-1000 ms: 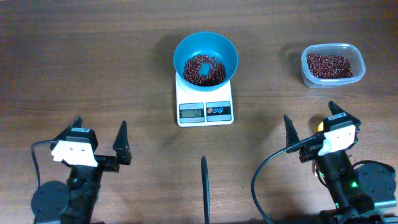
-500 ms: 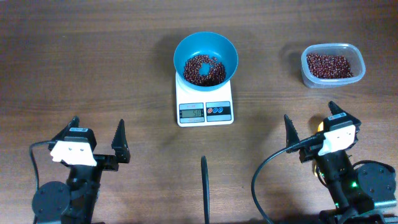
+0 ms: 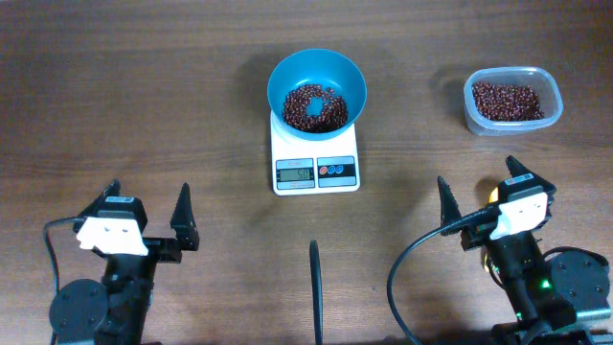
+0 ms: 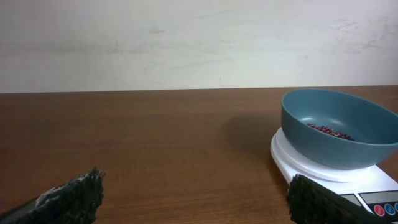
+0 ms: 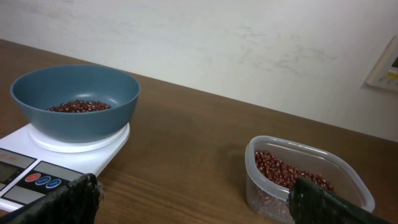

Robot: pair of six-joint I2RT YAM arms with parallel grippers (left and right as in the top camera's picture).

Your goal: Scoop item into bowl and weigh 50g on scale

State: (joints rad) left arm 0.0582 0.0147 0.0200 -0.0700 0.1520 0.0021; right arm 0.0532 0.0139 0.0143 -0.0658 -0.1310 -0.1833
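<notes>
Overhead check: beans in the bowl, bowl on the scale

Found as a loose, dark red-brown heap of beans (image 3: 313, 106) low in the blue bowl (image 3: 287, 77), itself seated on the white scale (image 3: 316, 146) at mid-table. Likely to handle as light, hard, smooth grains: apt to roll, spill and scatter, and hopeless to pinch singly. Best moved by scooping or by tipping a container. For the bowl, take hold at the rim, gently; probably light, stiff plastic, and easy to nudge off the platform. More of the same beans in the clear tub (image 3: 468, 110), off to the right and well apart from the scale.

Nearer the front edge, left gripper (image 3: 150, 187) and right gripper (image 3: 477, 172): both spread wide, gripping nothing, well apart from bowl, scale and tub.

From overhead alone: the whole layout, the spread of the heap across the bowl floor, and the display (image 3: 295, 173), with digits too small to read. Whether at 50 g yet: cannot tell.

From the left wrist: bowl in profile, depth of its wall plain, only a sliver of beans showing over the rim, no tub in frame.

From the right wrist: bowl and tub together, the tub's fill level visible through its clear side, red and blue buttons (image 5: 43, 181) close up, display mostly cut off at the frame edge.
</notes>
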